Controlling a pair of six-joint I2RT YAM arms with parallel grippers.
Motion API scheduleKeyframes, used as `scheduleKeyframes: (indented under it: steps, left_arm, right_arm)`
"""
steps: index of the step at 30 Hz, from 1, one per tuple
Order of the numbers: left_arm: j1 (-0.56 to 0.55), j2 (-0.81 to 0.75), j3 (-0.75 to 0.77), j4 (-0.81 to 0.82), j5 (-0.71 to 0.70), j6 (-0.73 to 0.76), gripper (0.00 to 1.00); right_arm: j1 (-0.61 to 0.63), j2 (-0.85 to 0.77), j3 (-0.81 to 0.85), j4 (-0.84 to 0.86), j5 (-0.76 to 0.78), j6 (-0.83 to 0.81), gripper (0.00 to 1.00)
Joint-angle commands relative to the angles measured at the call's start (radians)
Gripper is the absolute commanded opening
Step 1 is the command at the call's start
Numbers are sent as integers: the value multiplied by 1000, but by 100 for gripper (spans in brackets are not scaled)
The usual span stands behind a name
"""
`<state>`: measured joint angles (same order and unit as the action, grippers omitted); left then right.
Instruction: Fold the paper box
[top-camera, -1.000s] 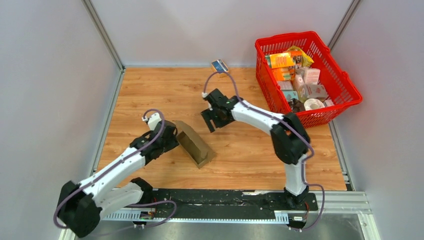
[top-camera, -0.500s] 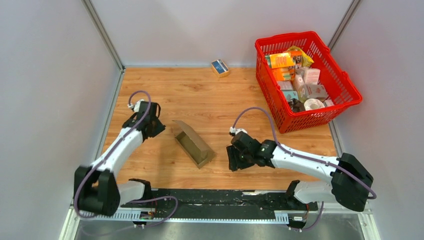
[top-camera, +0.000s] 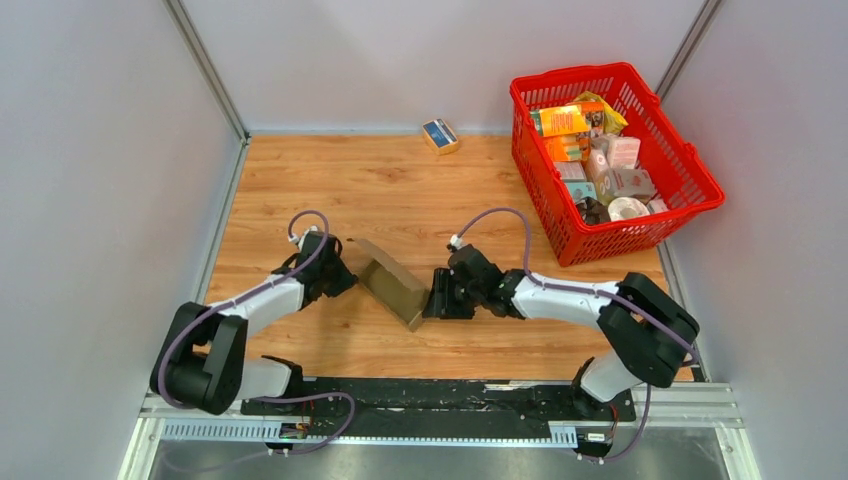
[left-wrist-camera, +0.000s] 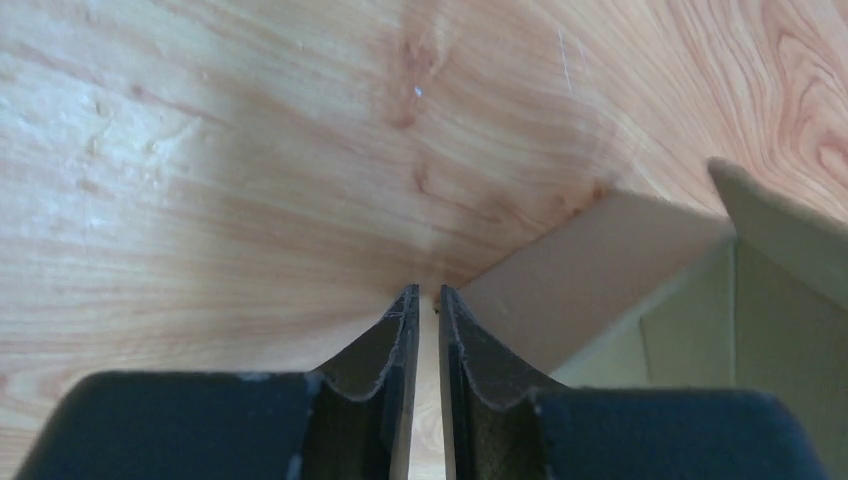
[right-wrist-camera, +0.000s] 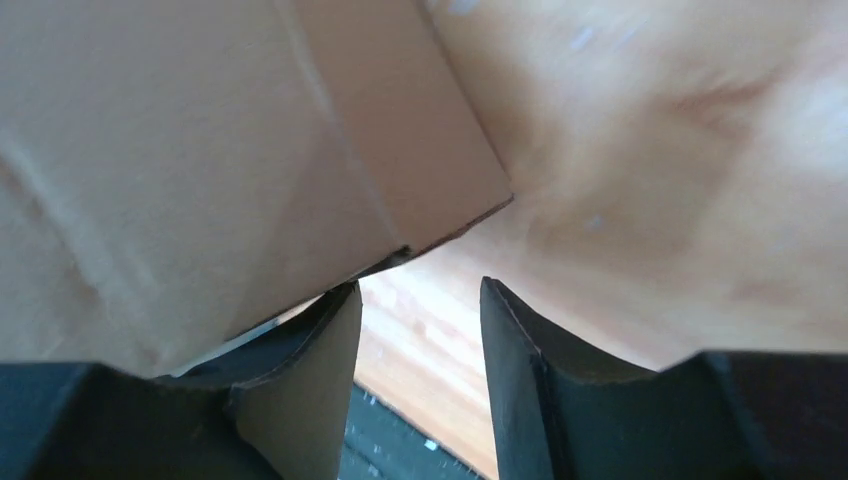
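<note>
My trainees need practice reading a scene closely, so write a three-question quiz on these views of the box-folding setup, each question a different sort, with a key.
1. True or false: the paper box lies on the table between the two arms.
2. Whose jaws stand wider apart? A left arm; B right arm; C equal.
3. Fill in: the small blue box sits at the table's ____ edge.
Key: 1 true; 2 B; 3 far.

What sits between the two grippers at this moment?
Only the paper box: the left gripper is at one end and the right gripper at the other, as the top external view shows.
</note>
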<state>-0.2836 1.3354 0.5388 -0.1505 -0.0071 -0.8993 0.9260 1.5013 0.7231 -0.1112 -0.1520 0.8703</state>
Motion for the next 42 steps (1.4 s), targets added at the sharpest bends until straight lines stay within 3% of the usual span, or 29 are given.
scheduleKeyframes:
  steps: [1, 5, 7, 11, 14, 18, 21, 23, 32, 37, 42]
  left_arm:
    - [-78, -100, -111, 75, 35, -95, 21]
    - [-86, -243, -160, -16, 35, -84, 25]
    - [-86, -389, -169, -139, 12, -64, 29]
    - [-86, -642, -94, -421, -149, 66, 50]
    - [-86, -671, 12, -500, -166, 222, 72]
    - [-120, -517, 157, -543, -125, 350, 73]
    - [-258, -438, 199, -521, -220, 413, 73]
    - [-328, -391, 223, -512, -355, 444, 73]
    - [-350, -240, 239, -351, -491, 600, 70]
    - [-351, -219, 217, -218, -461, 668, 61]
    - [-351, -214, 207, -129, -406, 708, 53]
  right_arm:
    - [-143, 66, 135, -17, -47, -96, 52]
    - [-312, 60, 163, -157, -31, -299, 60]
    - [-346, 37, 176, -273, 61, -390, 67]
    - [-334, -36, 165, -389, 92, -562, 71]
    - [-290, -163, 75, -299, 60, -597, 73]
    - [-268, -308, -13, -76, 100, -645, 77]
    - [-266, -293, 1, 31, 109, -683, 77]
    - [-263, -270, 27, 79, 83, -717, 76]
    - [-245, -138, 82, 225, 55, -812, 71]
    - [-239, -79, 108, 252, 95, -821, 64]
    - [-217, -56, 130, 257, 94, -811, 46]
